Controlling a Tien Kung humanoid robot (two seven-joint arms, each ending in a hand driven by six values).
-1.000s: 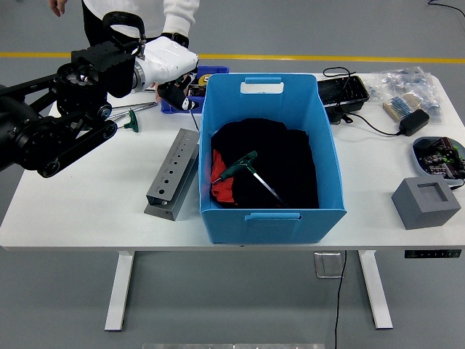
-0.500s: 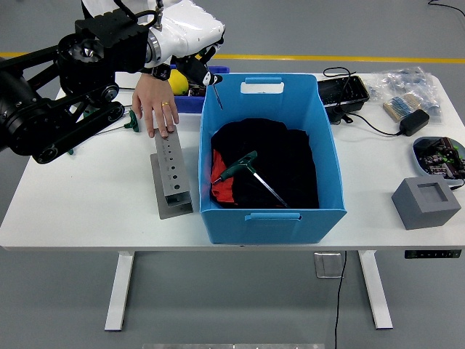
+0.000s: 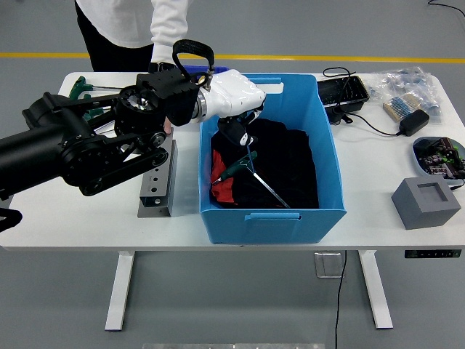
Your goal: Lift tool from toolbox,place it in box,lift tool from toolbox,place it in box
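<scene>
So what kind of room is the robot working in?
Probably a robotics lab or workshop: a bare grey floor with a yellow line, a white standing desk, and electronics parts on the desk's right, such as a black power adapter.

A single head view looks forward and down from high on the robot's side. Most of the white desk (image 3: 87, 211) shows, near edge lowest, grey floor beyond.
</scene>
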